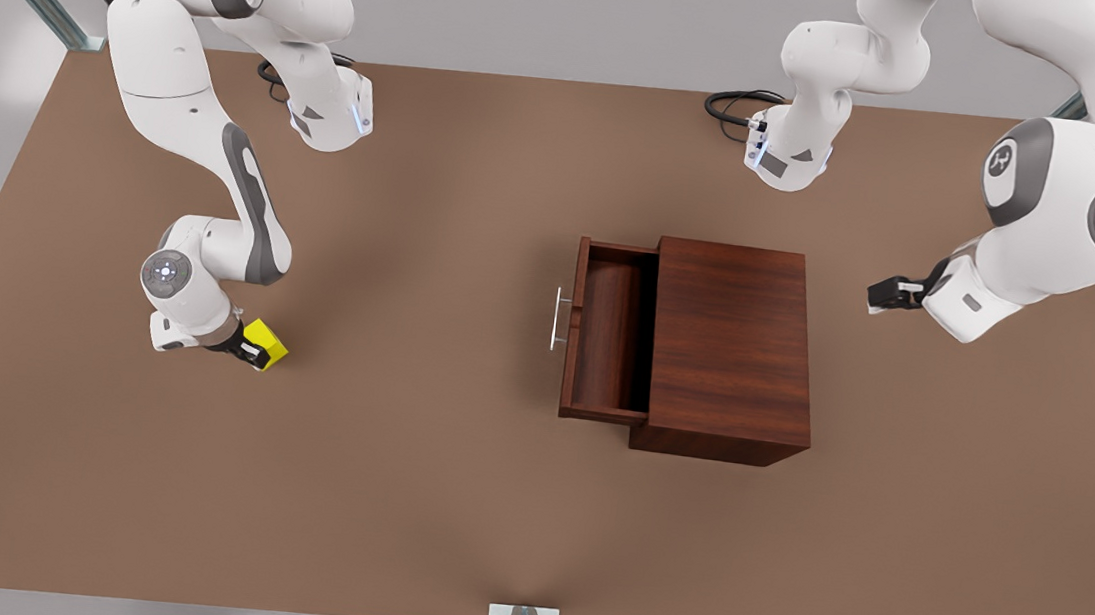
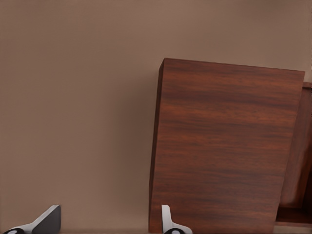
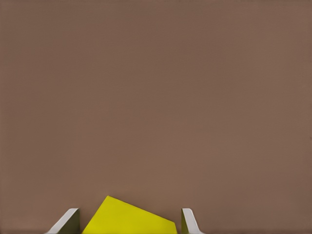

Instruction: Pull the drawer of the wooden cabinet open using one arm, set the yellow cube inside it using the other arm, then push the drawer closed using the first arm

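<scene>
Apparently straddling the yellow cube [image 1: 267, 344] at lower left, the right gripper [image 1: 250, 350] is facing the open drawer [image 1: 611, 329] at centre, while the left gripper [image 1: 878, 295], spread empty, is waiting at right.

Right arm [image 1: 181, 101]: on the front view's left, bent steeply down, wrist low over the table.
Right gripper [image 1: 254, 350]: fingers [image 3: 190, 222] spread, flanking the yellow cube [image 1: 268, 343] between them.
Left arm [image 1: 1071, 187]: on the front view's right, raised, wrist angled towards the cabinet.
Left gripper [image 1: 878, 295]: held aloft, fingers [image 2: 168, 222] parted, nothing between them.
</scene>
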{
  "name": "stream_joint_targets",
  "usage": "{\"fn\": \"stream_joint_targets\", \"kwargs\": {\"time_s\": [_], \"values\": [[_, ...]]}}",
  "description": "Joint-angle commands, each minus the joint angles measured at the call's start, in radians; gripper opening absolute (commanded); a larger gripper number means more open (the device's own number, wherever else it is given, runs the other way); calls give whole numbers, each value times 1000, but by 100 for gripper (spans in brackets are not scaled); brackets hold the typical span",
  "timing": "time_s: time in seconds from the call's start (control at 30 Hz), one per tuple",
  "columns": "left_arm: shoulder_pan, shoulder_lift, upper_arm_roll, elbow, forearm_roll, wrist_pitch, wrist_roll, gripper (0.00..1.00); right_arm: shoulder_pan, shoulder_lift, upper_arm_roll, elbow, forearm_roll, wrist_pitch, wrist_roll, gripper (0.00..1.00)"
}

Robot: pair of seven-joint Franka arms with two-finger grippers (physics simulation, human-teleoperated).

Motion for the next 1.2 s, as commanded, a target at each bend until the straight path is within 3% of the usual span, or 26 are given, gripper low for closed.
{"fn": "stream_joint_targets", "kwargs": {"time_s": [0.0, 0.7, 0.8, 1.17], "values": [[-3, -1, 0, 0, 1, -3, 13, 100, 0, -1, 0, 0, 1, 0, -7, 83], [-3, -1, -3, 0, 1, -6, 12, 100, -14, -11, 2, -59, 1, 0, -13, 87], [-3, -1, -5, 0, 2, -6, 12, 100, -17, -24, 0, -64, 1, 0, -1, 77], [-4, 1, -6, 1, 2, -5, 12, 100, -18, -87, 0, -36, 7, -150, 2, 75]]}}
